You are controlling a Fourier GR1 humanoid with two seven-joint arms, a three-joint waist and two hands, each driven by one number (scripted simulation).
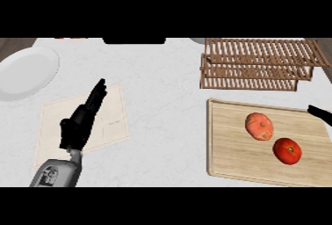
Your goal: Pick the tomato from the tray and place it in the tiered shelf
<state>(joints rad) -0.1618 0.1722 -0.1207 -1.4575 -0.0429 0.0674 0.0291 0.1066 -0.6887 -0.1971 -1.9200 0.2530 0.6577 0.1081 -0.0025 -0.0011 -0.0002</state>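
Two red fruits lie on the wooden tray (227, 162) at the right: a deep red tomato (287, 150) nearer the front and a paler orange-red one (259, 126) just behind it. The wooden tiered shelf (256, 63) stands behind the tray at the upper right. My left hand (83, 118) rests open over a beige mat, fingers straight and pointing away, far left of the tray. Of my right hand only a black fingertip (319, 113) shows at the right edge, above the tray's far right corner.
A white plate (27, 72) sits at the far left. The beige mat (113, 123) lies under my left hand. A dark object (134, 40) and a small red thing (70, 38) show at the counter's back edge.
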